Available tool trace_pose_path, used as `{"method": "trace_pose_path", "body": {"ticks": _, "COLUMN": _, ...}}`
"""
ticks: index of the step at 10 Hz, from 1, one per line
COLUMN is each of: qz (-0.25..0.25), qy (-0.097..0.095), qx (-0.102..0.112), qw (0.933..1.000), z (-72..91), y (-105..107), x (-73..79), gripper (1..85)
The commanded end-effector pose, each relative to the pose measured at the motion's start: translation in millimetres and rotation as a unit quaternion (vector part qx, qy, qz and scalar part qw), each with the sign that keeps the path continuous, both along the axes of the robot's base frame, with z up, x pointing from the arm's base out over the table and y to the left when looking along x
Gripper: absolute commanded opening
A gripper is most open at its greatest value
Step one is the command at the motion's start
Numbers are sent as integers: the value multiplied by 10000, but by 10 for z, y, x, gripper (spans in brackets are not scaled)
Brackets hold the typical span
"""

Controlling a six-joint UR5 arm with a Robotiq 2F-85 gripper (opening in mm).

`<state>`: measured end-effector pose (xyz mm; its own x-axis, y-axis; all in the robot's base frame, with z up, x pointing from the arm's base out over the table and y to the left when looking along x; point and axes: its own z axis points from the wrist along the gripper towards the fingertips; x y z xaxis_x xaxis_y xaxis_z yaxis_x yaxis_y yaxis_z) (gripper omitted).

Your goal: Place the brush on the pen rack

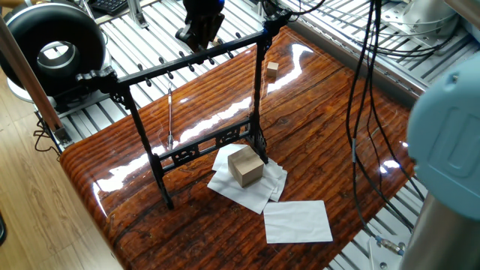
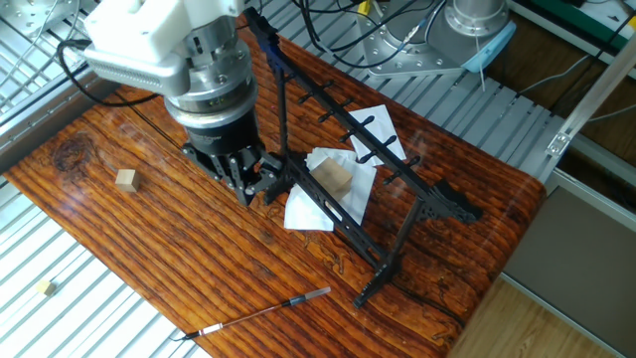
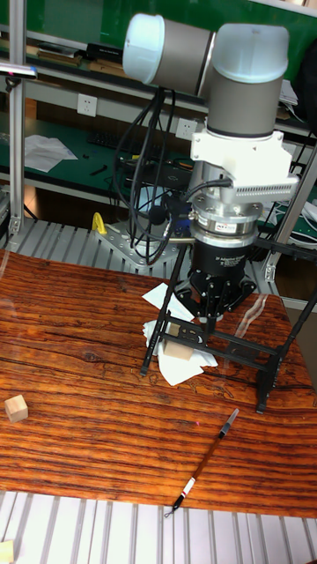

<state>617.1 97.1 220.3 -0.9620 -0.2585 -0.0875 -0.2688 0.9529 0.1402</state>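
My gripper (image 1: 198, 34) hangs high just behind the pen rack (image 1: 187, 66), near the end of its top bar away from the black ring lamp (image 1: 52, 52). Its fingers (image 2: 237, 177) are closed with nothing between them, so I read it as empty. The brush (image 1: 169, 118) is not on the rack: it lies flat on the table behind it, closer to the lamp end and well apart from me. All three views show the brush. The tall fixed view shows small white print on my black gripper (image 3: 216, 306) body, too small to read, and I find no other legible writing. That view and the other fixed view show the brown-shafted brush (image 3: 202, 471) lying flat near the edge of the striped wooden table (image 2: 149, 249), on my side of the rack, as does the lamp-side view. A wooden block (image 1: 245, 166) sits on crumpled white tissues (image 1: 240, 187) by the foot of a rack leg. A flat white sheet (image 1: 298, 221) lies nearer the table edge, seen in all three views. A small wooden cube (image 2: 125, 179) rests alone on the table, well apart from the rack.
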Motion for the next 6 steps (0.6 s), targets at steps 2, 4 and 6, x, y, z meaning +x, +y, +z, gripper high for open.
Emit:
{"method": "trace_pose_path", "body": {"ticks": 2, "qz": 37, "qy": -17, "qx": 64, "qw": 10000, "z": -19, "y": 116, "x": 291, "gripper": 10}}
{"method": "trace_pose_path", "body": {"ticks": 4, "qz": 94, "qy": -50, "qx": 76, "qw": 9999, "z": -63, "y": 154, "x": 376, "gripper": 10}}
{"method": "trace_pose_path", "body": {"ticks": 6, "qz": 87, "qy": -42, "qx": 153, "qw": 9998, "z": -64, "y": 227, "x": 444, "gripper": 10}}
